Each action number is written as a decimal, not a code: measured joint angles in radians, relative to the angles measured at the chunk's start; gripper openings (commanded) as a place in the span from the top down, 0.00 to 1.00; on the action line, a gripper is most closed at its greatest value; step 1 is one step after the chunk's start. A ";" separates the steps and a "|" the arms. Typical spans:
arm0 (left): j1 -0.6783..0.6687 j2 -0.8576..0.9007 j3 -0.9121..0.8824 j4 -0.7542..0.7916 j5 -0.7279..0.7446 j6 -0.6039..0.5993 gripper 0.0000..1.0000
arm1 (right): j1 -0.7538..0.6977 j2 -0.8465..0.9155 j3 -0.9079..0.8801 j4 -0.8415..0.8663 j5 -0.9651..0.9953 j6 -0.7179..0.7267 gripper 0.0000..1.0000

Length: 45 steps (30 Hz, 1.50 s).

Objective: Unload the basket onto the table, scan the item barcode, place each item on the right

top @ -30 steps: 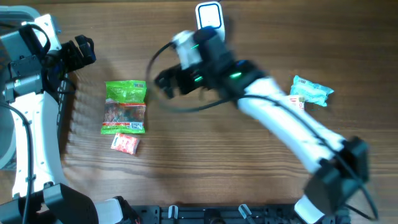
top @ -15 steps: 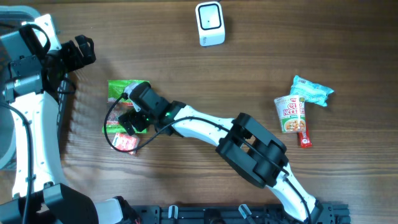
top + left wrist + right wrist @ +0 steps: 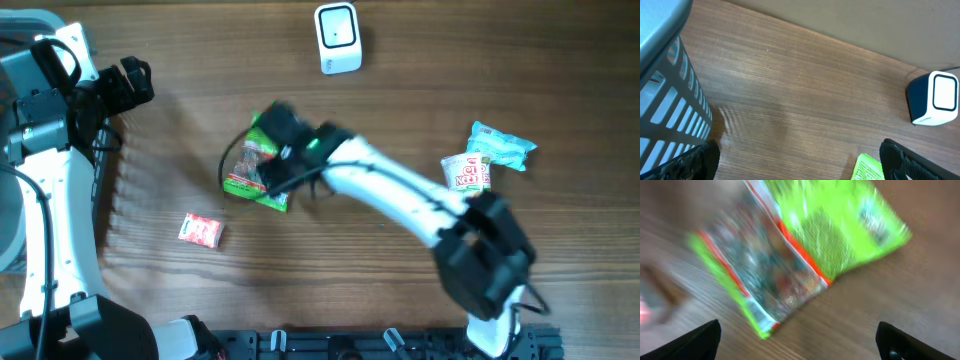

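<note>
The right fingers (image 3: 272,148) stand wide apart with nothing clamped between them. In the right wrist view the two tips sit at the lower corners and a blurred green bag (image 3: 840,235) lies on the wood below them. From overhead the bag (image 3: 245,178) sits tilted near the middle of the counter (image 3: 300,290), partly under the right arm's dark head, below and left of the scanner (image 3: 337,38) at the far edge. A small red packet (image 3: 201,230) lies apart to the bag's lower left. A noodle cup (image 3: 468,183) and a blue packet (image 3: 503,147) lie touching at the right. The left fingers (image 3: 132,80) are also fully spread and empty, at the far left beside a slatted basket (image 3: 665,100), with the scanner (image 3: 935,97) in their camera's view
</note>
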 measured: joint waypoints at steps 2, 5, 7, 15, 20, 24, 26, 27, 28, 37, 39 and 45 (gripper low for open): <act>0.000 0.000 0.000 0.000 0.000 0.000 0.00 | -0.093 -0.042 0.042 0.017 -0.122 -0.060 0.00; 0.000 0.000 0.000 0.000 0.000 0.000 0.00 | -0.171 -0.051 0.048 0.105 -0.211 -0.185 0.00; 0.000 0.000 0.000 0.000 0.000 0.000 0.00 | -0.157 -0.049 0.042 0.192 -0.206 -0.240 0.00; 0.000 0.000 0.000 0.000 0.000 0.000 0.00 | -0.137 0.155 0.039 0.333 -0.177 -0.305 0.00; 0.000 0.000 0.000 0.000 0.000 0.000 0.00 | -0.093 0.234 0.033 0.222 -0.200 -0.312 0.23; 0.000 0.000 0.000 0.000 0.000 0.000 0.00 | -0.087 0.234 0.033 0.114 -0.198 -0.273 0.21; 0.000 0.000 0.000 0.000 0.000 0.000 0.00 | -0.086 0.234 0.033 0.107 -0.198 -0.257 0.11; 0.000 0.000 0.000 0.000 0.000 0.000 0.00 | -0.086 0.234 0.033 0.108 -0.198 -0.246 0.03; 0.000 0.000 0.000 0.000 0.000 0.000 0.00 | -0.086 0.234 0.033 0.108 -0.198 -0.241 0.00; 0.000 0.000 0.000 0.000 0.000 0.000 0.00 | -0.015 0.146 0.044 0.160 -0.053 -0.179 0.18; 0.000 0.000 0.000 0.000 0.000 0.000 0.00 | -0.011 0.146 0.044 0.156 -0.053 -0.171 0.22; 0.000 0.000 0.000 0.000 0.000 0.000 0.00 | -0.013 0.146 0.044 0.180 -0.003 -0.116 0.22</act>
